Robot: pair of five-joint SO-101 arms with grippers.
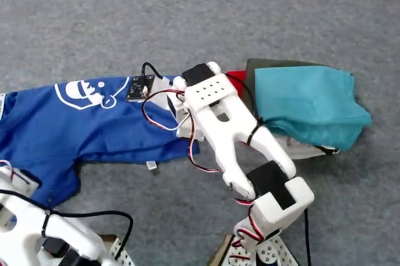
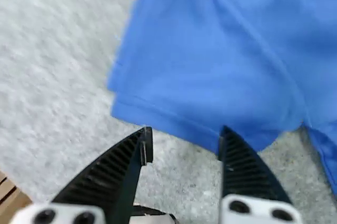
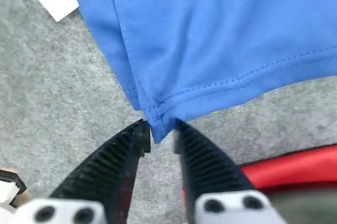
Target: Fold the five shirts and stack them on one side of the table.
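The right gripper (image 3: 159, 129) has its jaws a little apart, with a corner of the blue shirt (image 3: 210, 40) between the tips (not visibly pinched). The left gripper (image 2: 184, 137) is partly open at the shirt's sleeve. The shirt lies flat across the left and middle of the table (image 1: 262, 22), and bare grey surface lies beyond its far edge. The folded stack (image 1: 309, 103) sits at the right. The right arm (image 1: 231, 128) stretches low from the near edge.
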